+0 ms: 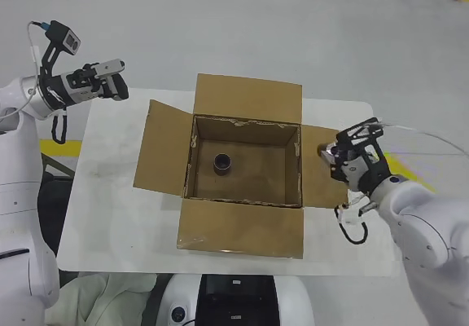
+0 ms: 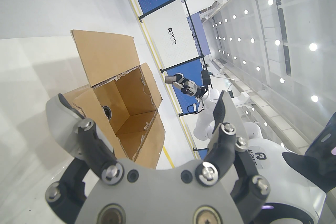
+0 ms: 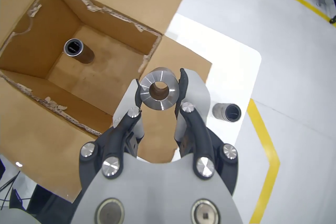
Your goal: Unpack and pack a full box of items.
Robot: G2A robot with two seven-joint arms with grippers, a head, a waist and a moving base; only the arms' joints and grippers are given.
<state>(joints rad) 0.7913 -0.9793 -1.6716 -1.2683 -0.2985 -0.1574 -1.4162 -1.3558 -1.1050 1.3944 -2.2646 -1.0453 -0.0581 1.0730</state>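
A brown corrugated cardboard box (image 1: 243, 228) sits open in the middle of a smooth white table (image 1: 112, 212) with rounded corners. Its four flaps are folded flat outward, and the torn paper edges along the rim look ragged. A dark-capped cylinder (image 3: 77, 51) of dull metal stands upright on the box floor near the left wall, with a black ring around its bore. Over the box's right flap, the right gripper (image 3: 160, 78) pinches a shiny cylinder (image 3: 158, 92) between its black-padded fingers (image 3: 183, 80). This is a thick-walled, polished steel piece with a round hole through it, and its flat end faces the wrist camera. A third cylinder (image 3: 227, 112), grey with a dark hollow end, stands upright on the bare table just beyond that flap. The left gripper (image 2: 143, 101) hangs beyond the table's far left corner, well apart from the box, its fingers (image 2: 65, 114) spread wide around nothing.
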